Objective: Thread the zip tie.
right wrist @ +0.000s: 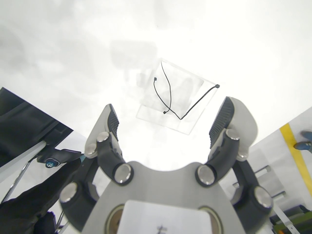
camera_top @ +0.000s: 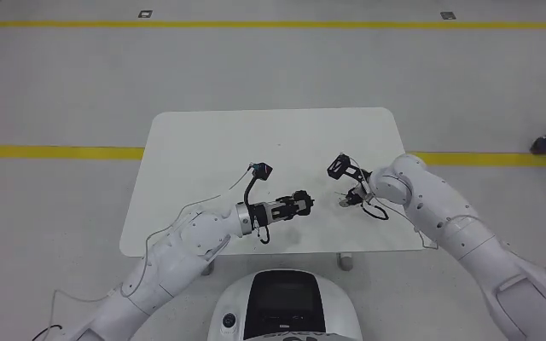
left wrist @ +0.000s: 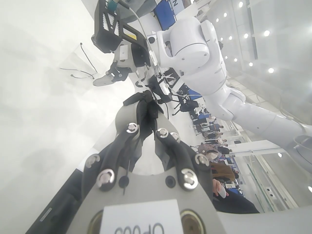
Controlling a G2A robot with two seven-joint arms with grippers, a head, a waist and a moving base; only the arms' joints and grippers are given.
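White tabletop (camera_top: 256, 145); on a clear sheet (right wrist: 185, 86) black zip ties (right wrist: 195, 106) lie flat, crossed, one head at its corner; right gripper (right wrist: 170, 109) wide above; left gripper (left wrist: 146, 98) pinched together.

Top view: bright, even light from above falls on the white rounded rectangular table (camera_top: 256, 145) at the centre of the frame and the pale grey floor (camera_top: 85, 77) around it; left wrist view: round white ceiling lamps (left wrist: 266, 33) shine in rows, the table is washed almost blank by glare, and straight lines bow near the edges; right wrist view: the same glare, with faint grey patches around the clear square plastic sheet (right wrist: 195, 91).
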